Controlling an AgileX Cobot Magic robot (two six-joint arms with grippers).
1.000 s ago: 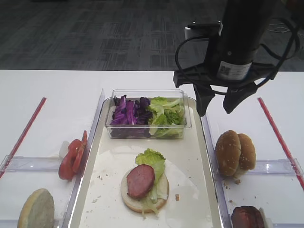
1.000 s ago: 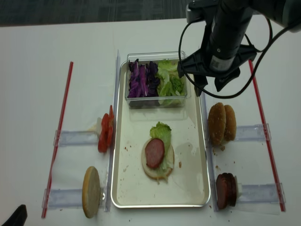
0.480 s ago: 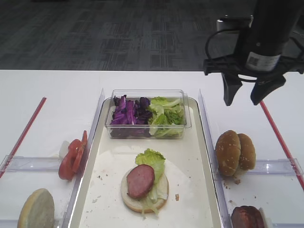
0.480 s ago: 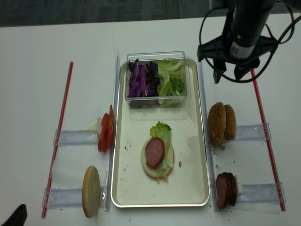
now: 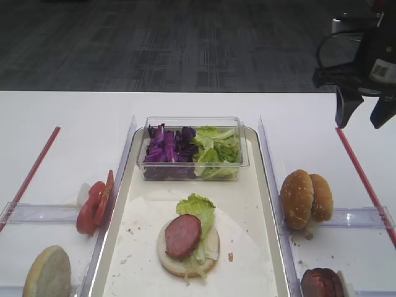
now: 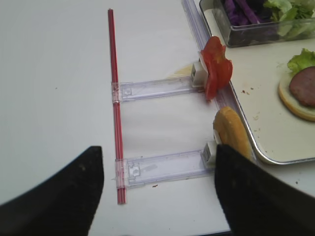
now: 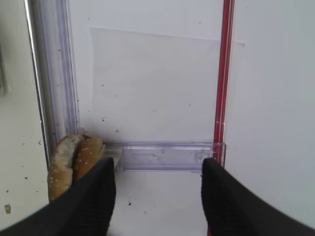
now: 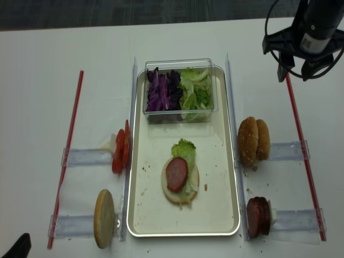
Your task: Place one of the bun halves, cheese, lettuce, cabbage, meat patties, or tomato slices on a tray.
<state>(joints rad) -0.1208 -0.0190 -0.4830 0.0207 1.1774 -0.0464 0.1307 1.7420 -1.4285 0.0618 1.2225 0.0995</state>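
while hanging partly open and empty over the table's far right edge, right gripper (image 8: 297, 71) cleared the tray (image 8: 228, 177).

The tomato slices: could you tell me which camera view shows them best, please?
The left wrist view: the tomato slices are close and large, upright on their holder beside the tray. Both exterior views show them smaller, left of the tray; the right wrist view misses them.

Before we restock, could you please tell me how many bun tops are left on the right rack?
2: both bun tops stand on edge side by side, just right of the tray. Nothing seems hidden behind them.
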